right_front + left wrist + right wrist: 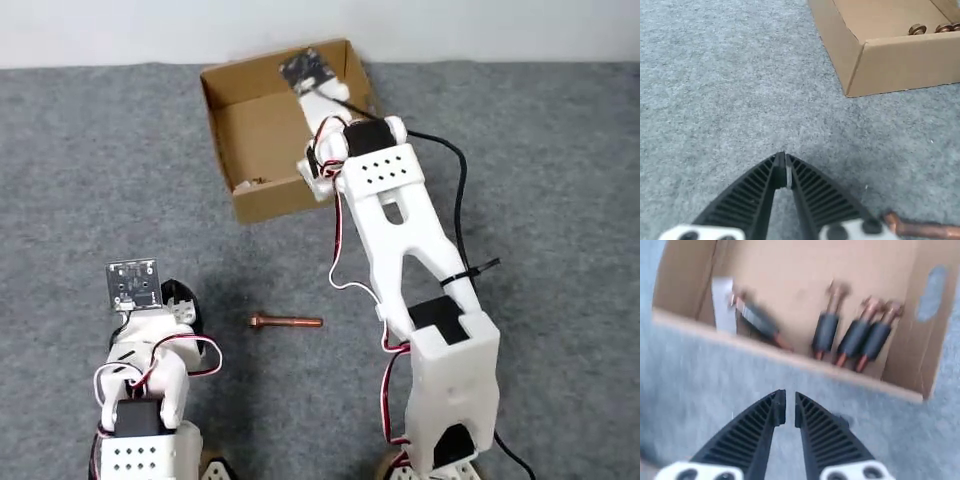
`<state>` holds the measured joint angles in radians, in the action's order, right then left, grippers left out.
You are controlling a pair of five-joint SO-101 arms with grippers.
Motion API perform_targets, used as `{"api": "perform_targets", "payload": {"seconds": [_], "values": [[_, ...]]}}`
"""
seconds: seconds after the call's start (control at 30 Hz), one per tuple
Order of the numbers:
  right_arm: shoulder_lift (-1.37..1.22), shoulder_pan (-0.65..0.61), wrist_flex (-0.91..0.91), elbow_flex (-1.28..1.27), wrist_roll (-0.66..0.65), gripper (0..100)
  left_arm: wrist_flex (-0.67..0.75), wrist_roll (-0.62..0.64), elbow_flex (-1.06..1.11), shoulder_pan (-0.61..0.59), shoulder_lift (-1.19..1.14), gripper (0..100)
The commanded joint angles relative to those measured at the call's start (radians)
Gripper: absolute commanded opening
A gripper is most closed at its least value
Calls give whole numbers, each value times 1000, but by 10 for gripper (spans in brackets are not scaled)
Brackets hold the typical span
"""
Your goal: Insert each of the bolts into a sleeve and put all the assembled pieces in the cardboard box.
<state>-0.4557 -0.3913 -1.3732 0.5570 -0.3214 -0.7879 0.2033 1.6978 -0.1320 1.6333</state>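
Observation:
The cardboard box (262, 125) stands open at the table's far middle. Several bolts fitted in dark sleeves (856, 339) lie on its floor, and one more assembled piece (757, 320) is blurred beside them. My right gripper (790, 407) hovers just outside the box's near wall (790, 357), empty, its fingers a narrow gap apart. A bare copper bolt (287, 321) lies on the grey carpet in the middle. My left gripper (785, 172) sits shut and empty low over the carpet, just left of that bolt (922, 230).
The right arm (400, 220) stretches from the near edge to the box, with its black cable (460, 190) looping alongside. Grey carpet (110, 170) covers the table, and a white wall borders the far edge.

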Motion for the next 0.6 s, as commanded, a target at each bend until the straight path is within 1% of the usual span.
{"api": "perform_targets", "payload": {"seconds": [0.0, 0.1, 0.23, 0.3, 0.43, 0.57], "values": [[70, 31, -130, 54, -118, 10, 12, -5, -7, -5, 6, 6], [67, 67, -222, 52, -259, 15, 12, -5, -7, -5, 6, 6], [39, 120, -246, 52, -482, 18, 12, -5, -7, -5, 5, 6], [10, 150, -246, 52, -549, 61, 12, -5, -7, -3, 5, 6], [-58, 189, -239, 57, -606, 215, 12, -5, -7, -3, 5, 6], [-108, 194, -236, 57, -609, 227, 12, -5, -7, -3, 5, 6]]}}
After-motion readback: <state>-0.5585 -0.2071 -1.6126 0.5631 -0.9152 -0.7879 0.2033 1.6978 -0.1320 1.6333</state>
